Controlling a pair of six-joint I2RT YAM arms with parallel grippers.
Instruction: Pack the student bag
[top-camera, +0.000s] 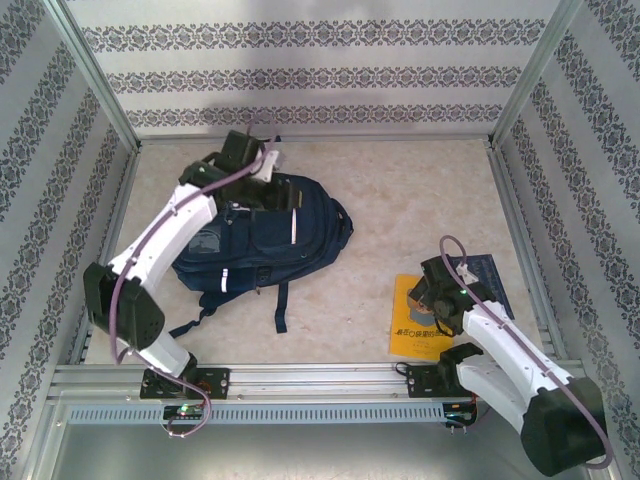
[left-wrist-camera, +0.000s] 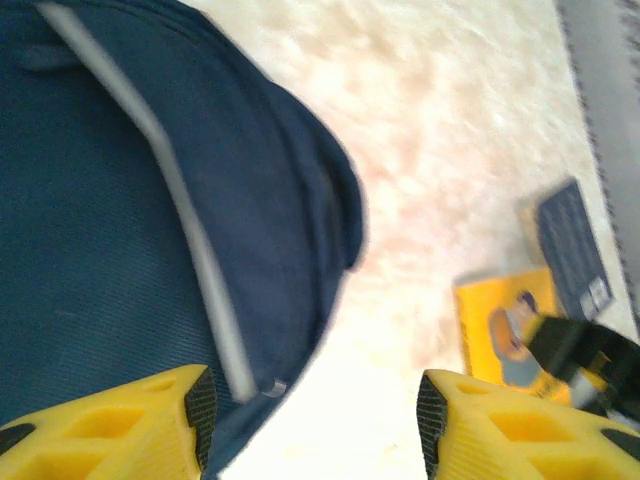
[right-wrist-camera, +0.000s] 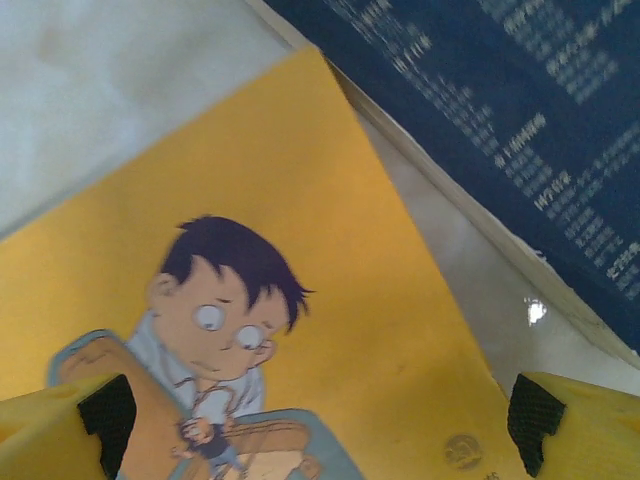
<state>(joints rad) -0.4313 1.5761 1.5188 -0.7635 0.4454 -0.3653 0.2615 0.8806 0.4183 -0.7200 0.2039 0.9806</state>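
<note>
1. At the near edge of the table (top-camera: 400, 190), both arm bases sat on a metal rail (top-camera: 320, 378). The left base was near-left of the student bag (top-camera: 265, 240) and the right base well to its near-right.
2. The right arm was folded tight. Its elbow lay low at the near-right corner, its white forearm ran back toward the bag, and its wrist tipped downward, well apart from the bag.
3. The right end effector (top-camera: 438, 300) (right-wrist-camera: 320, 415) hung close over a yellow book (top-camera: 410, 335) (right-wrist-camera: 300, 240), jaws spread wide and gripping nothing. Whether its pads touched the cover could not be told.
4. The yellow book lay flat to the right of the bag, and a dark blue book (top-camera: 490, 275) (right-wrist-camera: 500, 100) lay just beside it on the side away from the bag.
5. The bag lay flat on the left half of the table, its dark straps trailing toward the rail.
6. The left arm rose from its base to a dark elbow left of the bag. Its white link then stretched along the bag's left side to the bag's far end.
7. The left end effector (top-camera: 262, 168) (left-wrist-camera: 310, 410) hovered over that far end, jaws partly open with nothing between them. One of its yellow fingers (left-wrist-camera: 140, 425) sat above the bag's blue fabric (left-wrist-camera: 100, 250) by a white stripe, and the other sat above bare table.
8. Bare table lay beyond the bag and to its right. On the bag's left, a patterned wall (top-camera: 60, 200) stood close to the arm.
</note>
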